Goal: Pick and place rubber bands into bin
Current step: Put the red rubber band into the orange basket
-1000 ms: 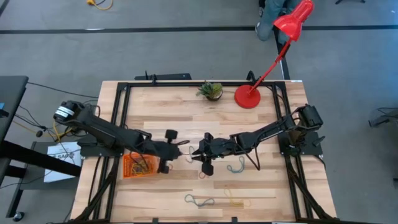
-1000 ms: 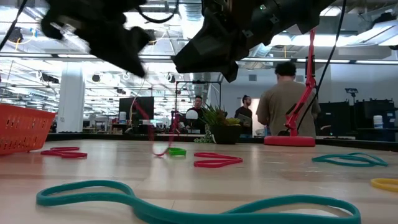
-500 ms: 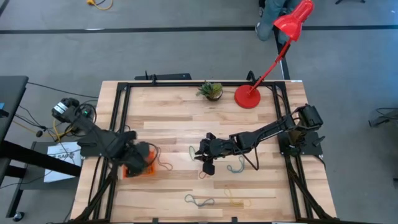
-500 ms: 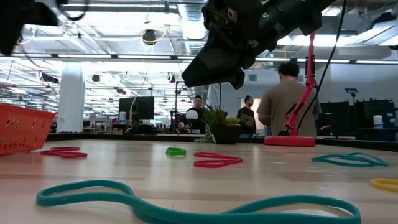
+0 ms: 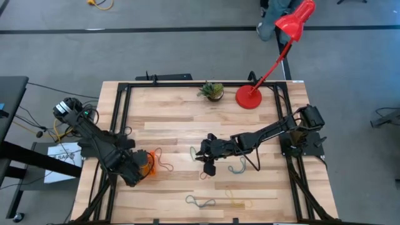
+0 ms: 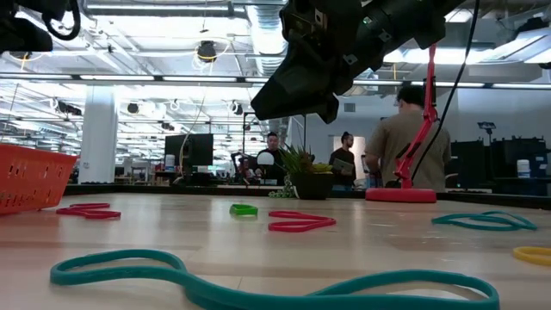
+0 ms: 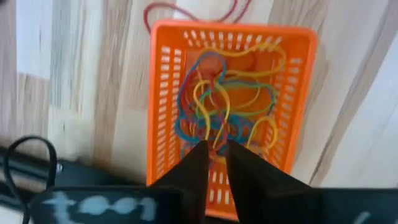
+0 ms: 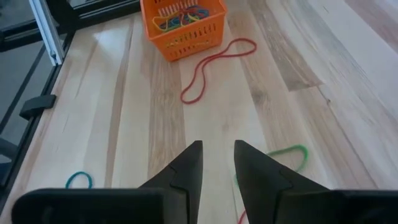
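My left hand (image 7: 214, 152), nearly closed and empty, hovers above the bin (image 7: 160, 124); descending could snag banked rubber bands (image 7: 224, 106) out.

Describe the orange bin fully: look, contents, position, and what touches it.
The bin is a small, rectangular, bright orange plastic basket with slotted walls, standing upright on the table's left side. A tangle of rubber bands in yellow, blue, red and green fills it. The left gripper hangs above it, nearly closed. A red band lies just outside.

overhead, table-level, two wrist cameras
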{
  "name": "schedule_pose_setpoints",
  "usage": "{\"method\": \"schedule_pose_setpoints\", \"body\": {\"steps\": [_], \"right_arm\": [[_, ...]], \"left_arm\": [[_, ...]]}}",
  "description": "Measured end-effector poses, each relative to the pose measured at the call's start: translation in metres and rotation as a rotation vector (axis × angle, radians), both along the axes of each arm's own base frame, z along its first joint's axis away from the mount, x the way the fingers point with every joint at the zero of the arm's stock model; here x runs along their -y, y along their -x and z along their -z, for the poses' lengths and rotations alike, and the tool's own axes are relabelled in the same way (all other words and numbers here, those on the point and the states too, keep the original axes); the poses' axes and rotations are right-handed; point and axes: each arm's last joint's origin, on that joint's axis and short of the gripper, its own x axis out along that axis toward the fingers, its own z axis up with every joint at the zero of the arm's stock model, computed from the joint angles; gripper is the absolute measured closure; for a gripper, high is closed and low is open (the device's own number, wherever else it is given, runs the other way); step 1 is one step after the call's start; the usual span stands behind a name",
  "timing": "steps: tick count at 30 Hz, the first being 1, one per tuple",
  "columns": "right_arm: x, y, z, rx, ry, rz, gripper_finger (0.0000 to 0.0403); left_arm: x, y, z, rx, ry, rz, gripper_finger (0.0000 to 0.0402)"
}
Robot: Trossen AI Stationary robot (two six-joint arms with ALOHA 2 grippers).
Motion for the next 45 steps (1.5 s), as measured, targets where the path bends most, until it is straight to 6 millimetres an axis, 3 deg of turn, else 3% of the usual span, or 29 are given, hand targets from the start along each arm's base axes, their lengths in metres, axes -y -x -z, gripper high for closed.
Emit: {"method": "schedule_pose_setpoints", "body": {"steps": [6, 12, 15, 21, 30, 35, 45], "right_arm": [[0.000, 0.000, 0.000, 0.003, -0.004, 0.002, 0.0317], [0.001, 0.000, 0.000, 0.004, -0.003, 0.004, 0.0317], [0.001, 0.000, 0.000, 0.004, -0.003, 0.004, 0.0317], [0.001, -0.001, -0.001, 0.011, -0.004, 0.004, 0.0317], [0.001, -0.001, -0.001, 0.018, -0.005, 0.004, 0.0317], [0.001, -0.001, -0.001, 0.010, -0.002, 0.006, 0.0317], [0.004, -0.002, -0.001, 0.012, -0.002, 0.015, 0.0317]], "left_arm": [[-0.001, -0.006, 0.000, 0.138, -0.098, 0.030, 0.0315], [0.013, -0.032, -0.008, 0.457, -0.176, 0.265, 0.0307], [0.015, -0.044, -0.010, 0.513, -0.154, 0.336, 0.0307], [0.005, -0.066, 0.007, 0.410, -0.106, 0.319, 0.0307], [-0.008, -0.112, 0.066, 0.159, 0.099, 0.465, 0.0307], [-0.013, -0.122, 0.091, 0.079, 0.143, 0.445, 0.0307], [-0.011, -0.127, 0.099, 0.080, 0.137, 0.459, 0.0325]]}}
